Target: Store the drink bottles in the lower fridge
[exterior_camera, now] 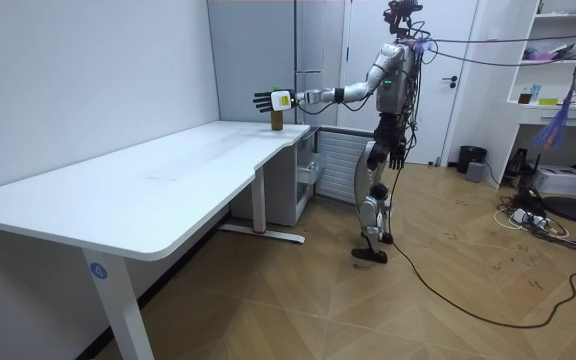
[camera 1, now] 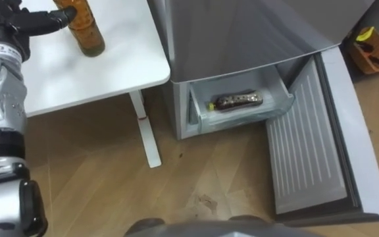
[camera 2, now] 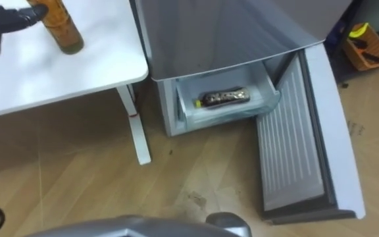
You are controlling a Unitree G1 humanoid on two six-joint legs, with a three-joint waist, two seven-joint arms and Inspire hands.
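An amber drink bottle stands upright near the corner of the white table. My left hand reaches over the table from the left, open, its straight fingertips at the bottle's upper part without closing round it. In the room view the same hand is held out just above the bottle. A dark bottle with a yellow cap lies on its side in the open lower fridge drawer. My right hand hangs at my side.
The lower fridge door lies swung open to the right, its ribbed inside facing sideways. The table's white leg stands between table and fridge. An orange box sits at the far right. I stand on the wooden floor in front of the fridge.
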